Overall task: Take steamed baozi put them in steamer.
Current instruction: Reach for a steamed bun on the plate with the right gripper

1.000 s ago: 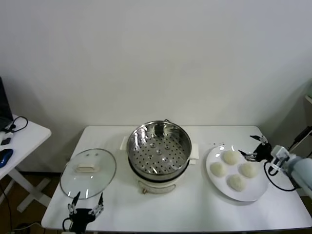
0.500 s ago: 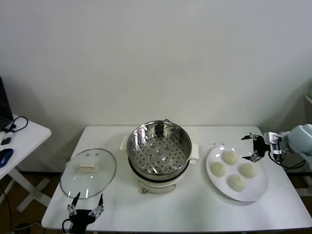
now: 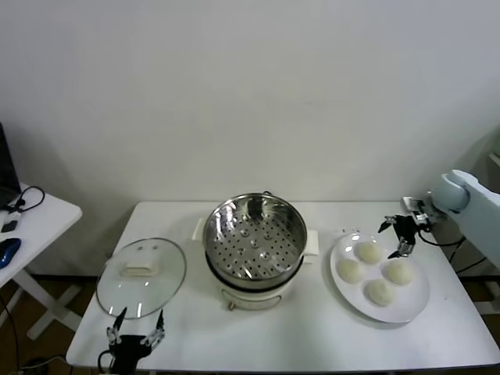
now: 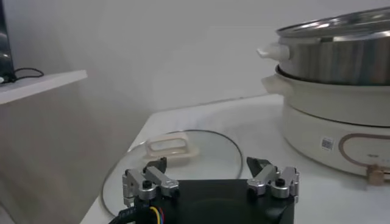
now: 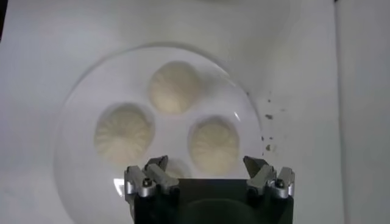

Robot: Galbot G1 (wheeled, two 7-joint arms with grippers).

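right tool [image 3: 401,233]: jaws wide, nothing held, hanging over the far rim of the plate [image 3: 412,308]; four steamed baozi [image 5: 174,87] just below and ahead of it
left tool [image 3: 137,331]: jaws wide, empty, parked at the near table [image 3: 312,336] edge, glass lid [image 3: 141,276] just ahead of it
baozi location: all four on the plate, none in the steamer [image 3: 255,237]; steamer well apart from the right tool, across toward the other arm
baozi look: cream-white, round, matte skin; two show fine radial pleats in the right wrist view
baozi handling (judged): light, soft, dents easily, probably a bit tacky; pinch across the widest part of the sides, low on the dome, gentle squeeze, not on the crown
nearest pick (judged): bun [image 5: 213,144] directly under the right tool, sits between its jaws in the wrist view
steamer: shiny steel pot, perforated tray, white base, open top
plate: flat, white, glossy, round
lid: clear glass, metal rim, pale handle
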